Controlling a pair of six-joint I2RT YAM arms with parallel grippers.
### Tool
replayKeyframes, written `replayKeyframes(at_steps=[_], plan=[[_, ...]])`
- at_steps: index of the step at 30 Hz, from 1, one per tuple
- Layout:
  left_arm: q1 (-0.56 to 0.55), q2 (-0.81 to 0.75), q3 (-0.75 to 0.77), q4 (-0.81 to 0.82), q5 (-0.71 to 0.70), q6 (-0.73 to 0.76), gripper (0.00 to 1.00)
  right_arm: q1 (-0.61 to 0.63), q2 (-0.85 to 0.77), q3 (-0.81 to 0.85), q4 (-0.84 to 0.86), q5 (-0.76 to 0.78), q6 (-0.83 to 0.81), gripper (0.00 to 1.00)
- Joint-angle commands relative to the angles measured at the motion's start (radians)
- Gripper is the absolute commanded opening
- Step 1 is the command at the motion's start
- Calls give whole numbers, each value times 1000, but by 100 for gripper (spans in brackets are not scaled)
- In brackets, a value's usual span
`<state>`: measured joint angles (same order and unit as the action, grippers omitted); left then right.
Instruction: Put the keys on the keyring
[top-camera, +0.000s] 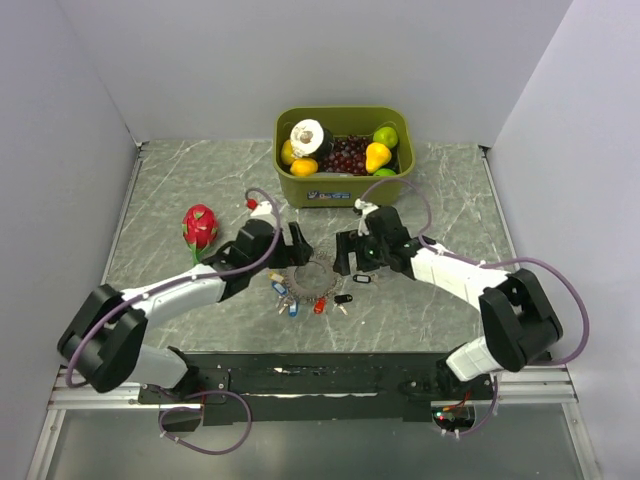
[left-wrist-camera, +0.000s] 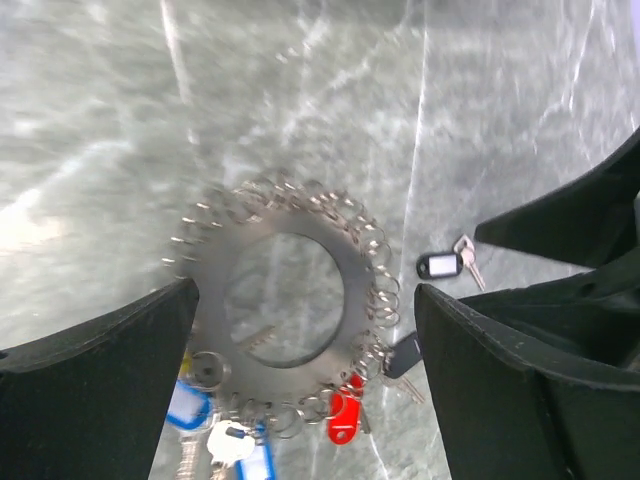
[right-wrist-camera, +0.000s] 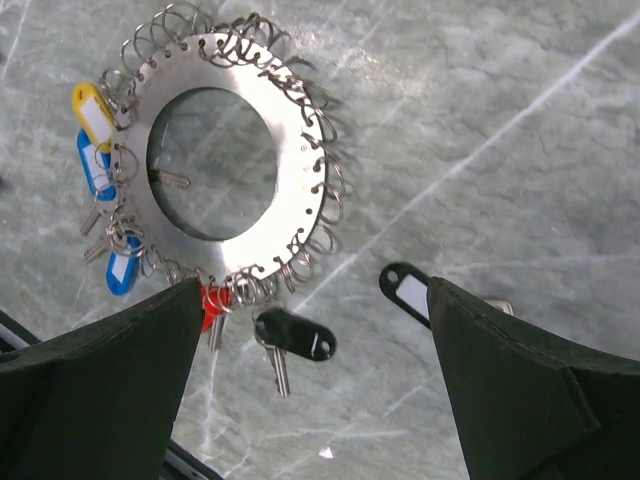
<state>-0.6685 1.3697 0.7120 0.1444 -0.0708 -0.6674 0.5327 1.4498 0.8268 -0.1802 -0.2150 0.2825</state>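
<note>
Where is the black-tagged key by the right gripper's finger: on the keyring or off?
Off: the black-tagged key lies on the table, apart from the keyring.

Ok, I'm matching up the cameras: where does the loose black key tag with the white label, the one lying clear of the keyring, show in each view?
Top external: the black key tag lies mid-table, just right of the keyring.
Left wrist: right of centre, beyond the keyring's right edge.
Right wrist: just below and right of centre, lower right of the keyring.
Shared landmark: the keyring.

White arm links (top-camera: 180, 290), black joints (top-camera: 110, 340), purple cables (top-camera: 520, 262); black wedge-shaped end effector fingers (left-wrist-camera: 100, 380).
</note>
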Motion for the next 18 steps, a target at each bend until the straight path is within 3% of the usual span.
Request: replayKeyframes(at_steps=[1,3,6,13,18], plan=[[114,-49,-26,-42,76,-38,96,24,55,72,-27,28,-8,96],[192,-29,-77,-8,219,-73,97,29,92,90,-34,19,6,91],[228,35,-89,9,316,-72,96,38,135,104,-31,13,18,86],[228,184,-45,47,433,-84,99,62,196,113,-1,-9,29,79],[228,259,-10,49,434,-89,96,64,233,118,5,-44,23,72]])
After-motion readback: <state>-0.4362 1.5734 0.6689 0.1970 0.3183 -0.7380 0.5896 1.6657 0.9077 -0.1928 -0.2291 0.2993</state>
